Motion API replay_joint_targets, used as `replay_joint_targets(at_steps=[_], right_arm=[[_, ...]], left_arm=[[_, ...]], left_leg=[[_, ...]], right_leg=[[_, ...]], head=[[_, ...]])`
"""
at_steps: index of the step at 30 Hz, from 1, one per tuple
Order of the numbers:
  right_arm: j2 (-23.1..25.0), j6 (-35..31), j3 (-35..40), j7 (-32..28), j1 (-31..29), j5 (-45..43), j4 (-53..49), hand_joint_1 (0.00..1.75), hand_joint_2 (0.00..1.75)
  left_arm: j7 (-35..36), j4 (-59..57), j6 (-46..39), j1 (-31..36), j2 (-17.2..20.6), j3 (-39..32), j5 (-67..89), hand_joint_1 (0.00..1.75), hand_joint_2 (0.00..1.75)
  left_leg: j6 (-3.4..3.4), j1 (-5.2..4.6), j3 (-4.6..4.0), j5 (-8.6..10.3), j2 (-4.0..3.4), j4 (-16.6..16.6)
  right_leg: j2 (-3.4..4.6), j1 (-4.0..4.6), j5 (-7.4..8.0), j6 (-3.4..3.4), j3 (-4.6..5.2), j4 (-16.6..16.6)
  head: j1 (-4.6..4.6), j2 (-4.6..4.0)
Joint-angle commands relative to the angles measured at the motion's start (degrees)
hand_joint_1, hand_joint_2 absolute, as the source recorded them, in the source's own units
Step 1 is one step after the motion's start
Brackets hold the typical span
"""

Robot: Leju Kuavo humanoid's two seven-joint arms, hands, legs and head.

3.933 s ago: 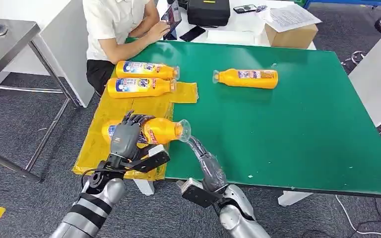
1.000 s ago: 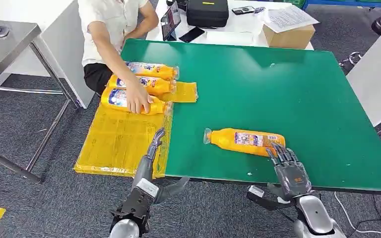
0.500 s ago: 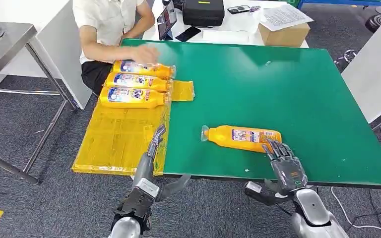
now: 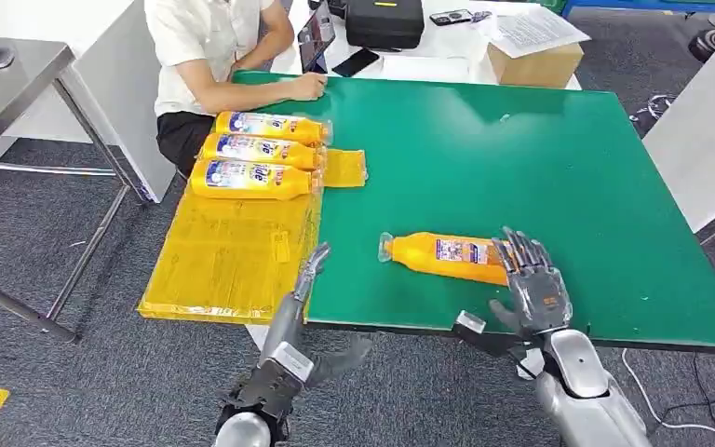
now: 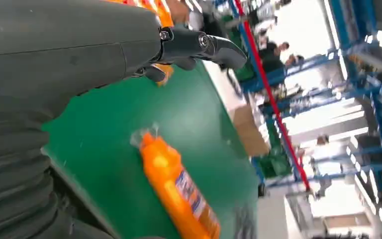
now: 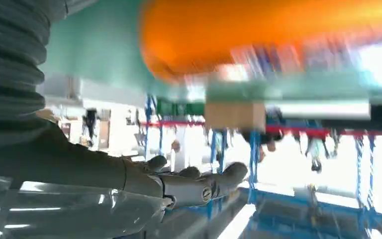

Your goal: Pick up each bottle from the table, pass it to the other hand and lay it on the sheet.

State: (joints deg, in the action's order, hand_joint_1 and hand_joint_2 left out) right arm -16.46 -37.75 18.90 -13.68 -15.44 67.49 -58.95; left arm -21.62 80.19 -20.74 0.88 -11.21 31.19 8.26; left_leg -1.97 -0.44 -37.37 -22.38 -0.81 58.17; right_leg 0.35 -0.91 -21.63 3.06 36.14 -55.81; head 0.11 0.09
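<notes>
In the head view, a lone orange bottle (image 4: pixel 447 256) lies on its side on the green bench (image 4: pixel 540 158), lower centre of the frame, its clear cap end toward the left. The right robot hand (image 4: pixel 532 291) sits at the bottle's right end, near the bench's front edge, fingers spread and raised over the bottle's base; it holds nothing, and whether the fingertips touch the bottle cannot be told. In the right wrist view the bottle (image 6: pixel 278 35) appears as a blurred orange mass close above the outstretched hand.

The left robot hand (image 4: pixel 300 303) is in the lower centre-left of the head view, fingers extended and pointing up toward the seam where the yellow sheet (image 4: pixel 233 251) meets the green surface. It is open and empty. The left wrist view shows its thumb and dark fingers (image 5: pixel 199 45) stretched out above the green surface, with the bottle (image 5: pixel 176 186) lying apart from them.

Three more orange bottles (image 4: pixel 256 149) lie side by side in a row at the upper end of the yellow sheet, upper left of the frame. A person in a white shirt (image 4: pixel 209 47) sits at the bench's far left corner, one arm resting on the bench edge just beyond the row.
</notes>
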Motion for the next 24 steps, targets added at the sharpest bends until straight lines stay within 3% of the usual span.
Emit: replay_joint_targets(at_steps=[1, 5, 6, 9, 10, 14, 21, 24], right_arm=[[1.5, 0.7, 1.7, -0.1, -4.0, -0.7, -2.2, 0.0, 1.75], [2.5, 3.6, 2.3, -2.4, -2.5, -6.0, -4.7, 0.0, 1.75], [3.3, 8.6, 2.3, -5.9, -1.4, -13.0, -5.9, 0.0, 1.75], [4.1, 10.4, 2.4, -6.9, 0.0, -15.4, -4.8, 0.0, 1.75], [3.7, 7.5, 3.0, -5.3, -0.3, -11.3, -3.5, 0.0, 1.75], [3.5, 6.5, 2.3, -4.3, -1.2, -10.4, -1.8, 0.0, 1.75], [3.6, 12.0, 1.5, -1.1, -6.9, -10.2, 5.4, 0.0, 1.75], [3.4, 11.3, 1.9, -0.3, -7.9, -8.6, 6.8, 0.0, 1.75]], left_arm=[[0.5, -4.0, 1.0, 0.9, 2.4, 3.5, -0.1, 0.0, 1.75], [0.9, -5.1, 2.1, 1.5, 2.2, 4.7, -0.1, 0.0, 1.75], [0.9, -5.6, 2.3, 1.7, 2.1, 5.0, -0.1, 0.0, 1.75], [0.9, -6.1, 2.5, 2.1, 2.1, 5.5, -0.2, 0.0, 1.75], [0.9, -6.3, 2.7, 2.2, 2.1, 5.6, -0.2, 0.0, 1.75], [1.0, -6.3, 3.1, 2.3, 2.1, 5.5, -0.3, 0.0, 1.75], [1.5, -6.5, 4.2, 2.8, 1.9, 5.5, -0.7, 0.0, 1.75], [1.6, -6.5, 4.4, 2.9, 1.8, 5.6, -0.8, 0.0, 1.75]], left_leg=[[0.15, 0.03, 0.21, -0.14, 0.13, -0.1], [0.15, 0.03, 0.25, -0.25, 0.34, 0.0], [0.14, 0.03, 0.12, -0.19, 0.39, 0.0], [0.13, 0.05, 0.09, -0.3, 0.46, -0.1], [0.18, 0.07, 0.26, -0.39, 0.44, -0.1], [0.2, 0.05, 0.27, -0.49, 0.57, 0.0], [0.23, 0.02, 0.19, -0.49, 0.49, 0.0], [0.22, 0.02, 0.14, -0.49, 0.51, 0.0]], right_leg=[[-0.1, 0.03, -0.1, -0.04, -0.24, 0.1], [-0.33, 0.04, -0.01, 0.08, -0.37, 0.0], [-0.37, 0.04, 0.03, 0.13, -0.28, 0.0], [-0.43, 0.06, -0.01, 0.08, -0.28, 0.0], [-0.4, 0.08, -0.13, 0.04, -0.42, 0.0], [-0.48, 0.05, -0.27, 0.12, -0.44, 0.0], [-0.38, 0.01, -0.22, 0.15, -0.34, 0.0], [-0.38, 0.01, -0.2, 0.16, -0.3, 0.0]], head=[[-0.02, 0.0], [-0.02, 0.0], [-0.02, 0.0], [-0.02, 0.0], [-0.02, 0.0], [-0.02, 0.0], [-0.02, 0.0], [-0.04, 0.0]])
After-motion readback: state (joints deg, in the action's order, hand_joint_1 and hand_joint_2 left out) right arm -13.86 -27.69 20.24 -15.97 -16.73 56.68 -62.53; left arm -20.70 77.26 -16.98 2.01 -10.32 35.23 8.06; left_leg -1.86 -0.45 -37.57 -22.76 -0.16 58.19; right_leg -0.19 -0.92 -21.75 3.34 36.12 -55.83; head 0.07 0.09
